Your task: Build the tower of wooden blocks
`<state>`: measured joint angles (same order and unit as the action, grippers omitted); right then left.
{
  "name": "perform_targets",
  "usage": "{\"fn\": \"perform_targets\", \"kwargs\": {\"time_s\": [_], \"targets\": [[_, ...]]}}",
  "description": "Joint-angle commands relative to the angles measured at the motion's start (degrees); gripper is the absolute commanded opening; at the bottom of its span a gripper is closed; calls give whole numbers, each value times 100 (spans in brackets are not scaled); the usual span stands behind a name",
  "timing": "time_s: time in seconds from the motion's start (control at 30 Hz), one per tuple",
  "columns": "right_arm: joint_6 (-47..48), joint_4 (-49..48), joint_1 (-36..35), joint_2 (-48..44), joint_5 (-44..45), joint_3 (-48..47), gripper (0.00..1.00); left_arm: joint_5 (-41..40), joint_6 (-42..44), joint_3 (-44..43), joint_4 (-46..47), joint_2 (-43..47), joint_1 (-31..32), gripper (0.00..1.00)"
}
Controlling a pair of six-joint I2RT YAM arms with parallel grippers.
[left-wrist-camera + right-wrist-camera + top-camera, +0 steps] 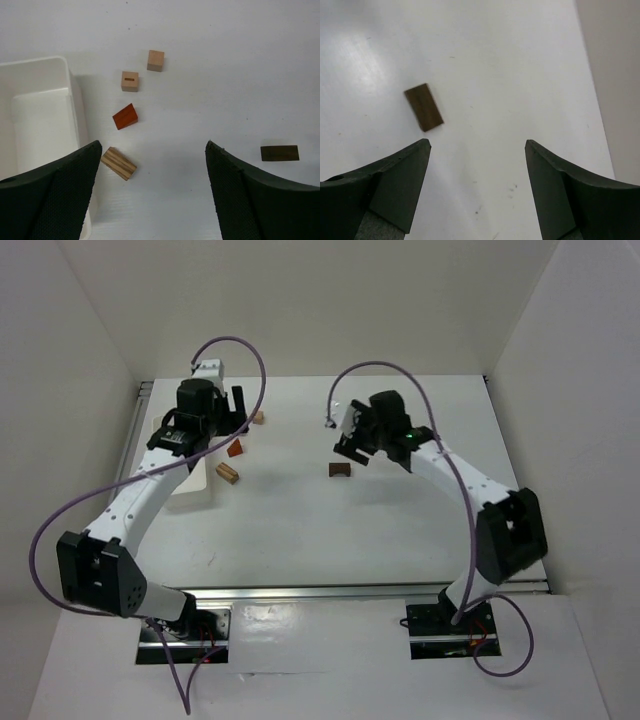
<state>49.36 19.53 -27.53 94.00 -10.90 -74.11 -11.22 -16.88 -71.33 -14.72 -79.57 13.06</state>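
The white tabletop (400, 530) carries everything, with the two arms reaching over it from the near edge. The left arm (150, 490) leans over the left side, the right arm (470, 480) toward the middle. A white rectangular tray (45, 120) sits on the left, under the left arm.

The left pincer (152, 150) hangs above the tabletop with its fingers spread wide and nothing between them. The right pincer (477, 145) is likewise spread and holds nothing.

The blocks of the tower lie singly on the tabletop, each apart from the others. The dark brown arch piece (424, 107) rests near the middle of the tabletop, just ahead of the right pincer and to the left of its gap. The other four blocks lie just right of the tray. A striped tan block (118, 163) lies beside the left pincer's left finger. Beyond it is the orange-red roof piece (125, 116). Farther on sits a tan cube with a slot in its top (130, 81), and a plain tan cube (155, 60) lies farthest out.
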Motion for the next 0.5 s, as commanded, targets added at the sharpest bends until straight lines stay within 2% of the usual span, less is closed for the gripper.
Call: {"fn": "perform_targets", "kwargs": {"time_s": [0.0,0.07,0.13,0.17,0.2,0.27,0.3,0.33,0.4,0.47], "targets": [[-1626,-2202,554,-802,-739,984,84,690,52,-660,66,-716,-163,87],[-2244,-2889,766,-1118,-329,1440,84,1111,229,-1309,-65,-1477,-216,82],[-2885,-3033,828,-1173,94,1565,84,1114,343,-1916,-328,-2068,-216,79],[-3028,-3034,889,-1173,558,1566,86,1044,396,-2555,-678,-2663,-216,76],[-3151,-3034,951,-1173,771,1566,86,1043,396,-2875,-829,-2669,-216,76],[-3493,-2937,951,-1173,1192,1566,86,1043,537,-3481,-1293,-3519,-216,75],[-3608,-2824,1021,-1173,1256,1566,86,991,537,-4032,-1436,-3774,-216,70],[-3661,-2771,1021,-1173,1317,1566,86,991,624,-4281,-1550,-4238,-268,68],[-3732,-2770,1074,-1173,1606,1635,86,991,625,-4904,-1839,-4610,-269,64],[-3794,-2700,1126,-1173,1722,1636,86,991,704,-5118,-1841,-4953,-269,62]]}}
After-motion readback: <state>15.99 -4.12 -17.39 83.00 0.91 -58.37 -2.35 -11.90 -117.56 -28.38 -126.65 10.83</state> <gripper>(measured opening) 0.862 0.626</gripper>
